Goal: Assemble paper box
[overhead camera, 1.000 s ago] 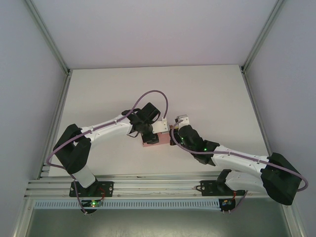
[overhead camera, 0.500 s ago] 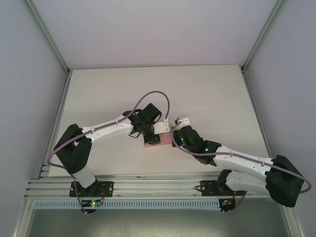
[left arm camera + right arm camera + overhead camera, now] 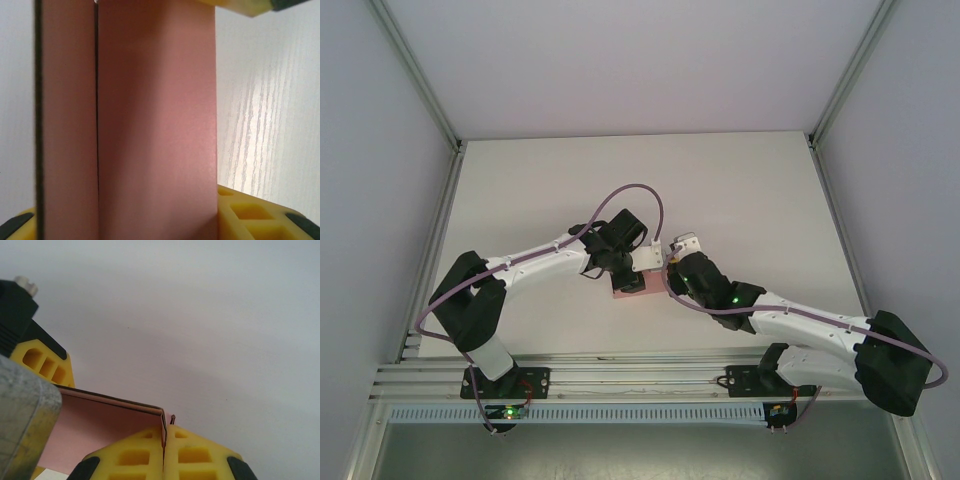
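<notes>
The pink paper box [image 3: 638, 284] is held between both arms at the middle of the table. In the left wrist view its pink card [image 3: 155, 125] spans the frame between the yellow fingers [image 3: 250, 215], with a dark seam on the left; the left gripper [image 3: 623, 272] is part open around it. In the right wrist view the right gripper [image 3: 164, 442] pinches a folded-down flap of the paper box [image 3: 100, 427] between its yellow fingers [image 3: 200, 455]. From above, the right gripper [image 3: 669, 274] meets the box's right end.
The white table [image 3: 740, 190] stretches behind and to both sides of the arms. Grey walls and metal frame rails [image 3: 435, 230] bound it. The left arm's purple cable [image 3: 630, 192] loops above the box.
The right gripper turned slightly at the box's right end. The left gripper and box have hardly moved.
</notes>
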Motion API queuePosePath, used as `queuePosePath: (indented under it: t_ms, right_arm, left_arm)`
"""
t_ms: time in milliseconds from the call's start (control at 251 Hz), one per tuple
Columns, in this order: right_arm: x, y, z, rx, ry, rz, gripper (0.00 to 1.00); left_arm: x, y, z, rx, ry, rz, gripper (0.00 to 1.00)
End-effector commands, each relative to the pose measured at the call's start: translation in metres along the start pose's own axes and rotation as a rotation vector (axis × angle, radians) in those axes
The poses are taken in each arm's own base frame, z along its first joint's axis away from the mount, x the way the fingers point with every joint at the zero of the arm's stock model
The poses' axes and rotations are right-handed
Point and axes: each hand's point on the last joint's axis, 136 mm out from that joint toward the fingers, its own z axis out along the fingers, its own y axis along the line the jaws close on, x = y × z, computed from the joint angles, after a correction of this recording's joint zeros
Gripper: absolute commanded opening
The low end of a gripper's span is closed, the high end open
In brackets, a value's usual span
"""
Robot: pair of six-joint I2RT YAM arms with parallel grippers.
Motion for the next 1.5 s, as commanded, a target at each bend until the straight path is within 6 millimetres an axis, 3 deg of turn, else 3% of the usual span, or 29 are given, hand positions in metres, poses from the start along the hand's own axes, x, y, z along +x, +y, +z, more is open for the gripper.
queuePosePath:
  t_ms: [0, 128, 439, 495, 850, 958, 1014, 1329, 1417, 1497]
  right_arm:
    - [0.072, 0.003, 0.009, -0.070, 0.233, -0.049, 0.00]
    - [0.078, 0.025, 0.013, -0.191, 0.227, 0.004, 0.00]
    - [0.112, 0.000, 0.010, -0.118, 0.266, -0.002, 0.00]
    - [0.114, -0.003, 0.007, -0.117, 0.261, -0.016, 0.00]
    - [0.088, 0.000, 0.005, -0.097, 0.208, 0.055, 0.00]
    - [0.076, 0.003, 0.005, -0.089, 0.205, 0.075, 0.00]
    - [0.072, 0.002, 0.004, -0.067, 0.213, 0.085, 0.00]
    - [0.068, 0.000, 0.003, -0.015, 0.226, 0.115, 0.00]
    - [0.066, 0.002, 0.002, -0.011, 0.224, 0.117, 0.00]
    - [0.064, 0.003, 0.003, -0.006, 0.216, 0.114, 0.00]
  left_arm:
    - [-0.006, -0.002, 0.004, 0.006, -0.033, 0.024, 0.47]
    - [-0.010, -0.001, 0.003, 0.003, -0.042, 0.022, 0.47]
    - [-0.012, -0.002, 0.000, -0.004, -0.061, 0.033, 0.47]
    - [-0.014, 0.001, -0.001, -0.014, -0.068, 0.030, 0.52]
    - [-0.032, 0.002, -0.014, -0.012, -0.130, 0.013, 0.64]
    - [-0.035, 0.000, -0.022, -0.024, -0.153, 0.019, 0.78]
    - [-0.036, 0.000, -0.028, -0.035, -0.159, 0.008, 1.00]
    - [-0.041, 0.009, -0.067, -0.159, -0.215, -0.080, 1.00]
    - [-0.032, 0.020, -0.082, -0.255, -0.195, -0.189, 1.00]
    - [-0.011, 0.029, -0.095, -0.356, -0.158, -0.321, 1.00]
